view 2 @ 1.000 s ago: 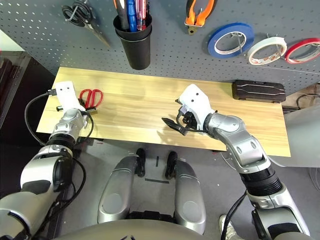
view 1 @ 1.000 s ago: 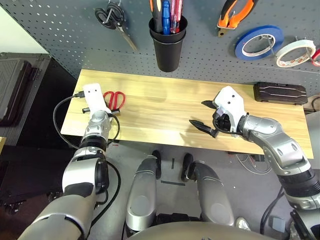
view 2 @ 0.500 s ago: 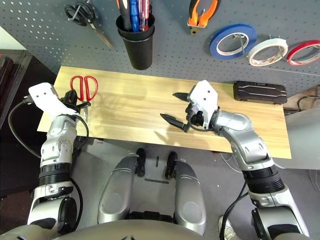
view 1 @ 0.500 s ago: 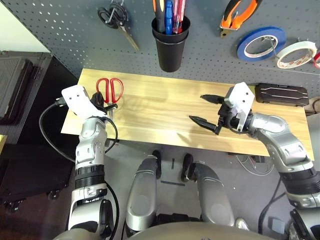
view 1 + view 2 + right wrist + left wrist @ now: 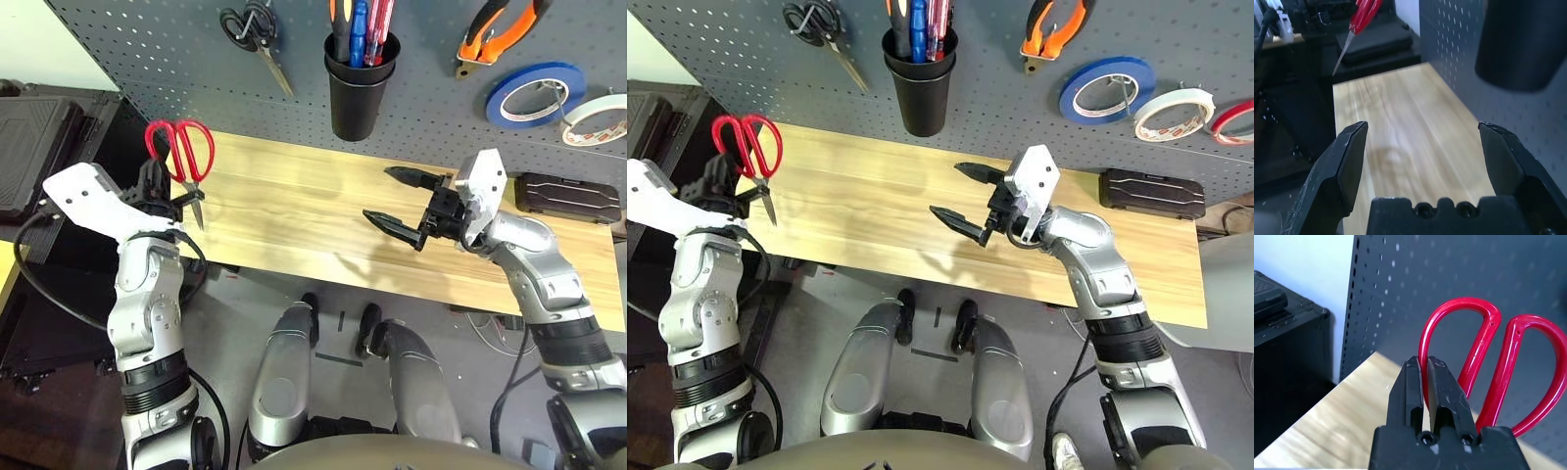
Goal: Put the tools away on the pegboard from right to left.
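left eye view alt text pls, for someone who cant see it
The left gripper holds red-handled scissors upright, above the left end of a wooden table. The right gripper hovers open over the table's right half, and behind stands a pegboard with tools.

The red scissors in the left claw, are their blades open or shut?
Shut. The red scissors hang handles-up from the left claw, and the blades form one thin point, with no gap.

No legible text, labels, brand marks, numbers or signs appear on any tool, surface or item in these views.
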Robot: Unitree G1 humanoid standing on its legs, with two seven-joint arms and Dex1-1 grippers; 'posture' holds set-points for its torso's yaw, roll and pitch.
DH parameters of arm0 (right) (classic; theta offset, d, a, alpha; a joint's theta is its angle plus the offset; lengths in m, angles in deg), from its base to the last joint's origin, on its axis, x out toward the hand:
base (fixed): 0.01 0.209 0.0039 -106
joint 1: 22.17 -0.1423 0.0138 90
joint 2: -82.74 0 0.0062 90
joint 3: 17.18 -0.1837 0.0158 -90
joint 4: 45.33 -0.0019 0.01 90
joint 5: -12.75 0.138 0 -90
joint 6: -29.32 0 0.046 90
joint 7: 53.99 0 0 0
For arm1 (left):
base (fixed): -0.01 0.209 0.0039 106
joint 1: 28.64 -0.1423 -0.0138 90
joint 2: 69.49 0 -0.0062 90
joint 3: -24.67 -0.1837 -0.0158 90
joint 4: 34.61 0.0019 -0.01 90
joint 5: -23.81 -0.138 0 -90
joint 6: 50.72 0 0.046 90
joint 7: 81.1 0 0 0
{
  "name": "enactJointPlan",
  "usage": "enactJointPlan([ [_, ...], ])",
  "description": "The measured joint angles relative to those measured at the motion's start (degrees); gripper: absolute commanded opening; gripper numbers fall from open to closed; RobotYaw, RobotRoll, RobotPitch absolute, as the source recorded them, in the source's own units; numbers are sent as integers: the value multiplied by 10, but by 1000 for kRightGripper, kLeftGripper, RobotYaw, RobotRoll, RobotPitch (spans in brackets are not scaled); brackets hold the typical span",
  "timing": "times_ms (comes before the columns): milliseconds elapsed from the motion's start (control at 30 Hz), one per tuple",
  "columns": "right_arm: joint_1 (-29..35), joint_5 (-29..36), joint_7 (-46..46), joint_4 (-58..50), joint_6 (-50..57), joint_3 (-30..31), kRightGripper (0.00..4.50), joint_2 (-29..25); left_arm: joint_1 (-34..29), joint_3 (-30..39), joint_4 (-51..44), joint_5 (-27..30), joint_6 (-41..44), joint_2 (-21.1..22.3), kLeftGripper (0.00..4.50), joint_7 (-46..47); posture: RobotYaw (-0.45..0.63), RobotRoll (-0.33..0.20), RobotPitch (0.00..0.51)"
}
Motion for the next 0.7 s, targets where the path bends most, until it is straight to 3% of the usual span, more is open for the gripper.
enactJointPlan([
  [267, 7, 22, 0, -10, -9, -19, 4500, 0, 28, -2, -55, 12, 8, 0, 30, 16, 317, 0, 245],
  [700, 14, 39, -12, -47, -8, -39, 4500, -14, 84, -10, -68, 22, 33, 7, 30, 26, 259, 0, 237],
])
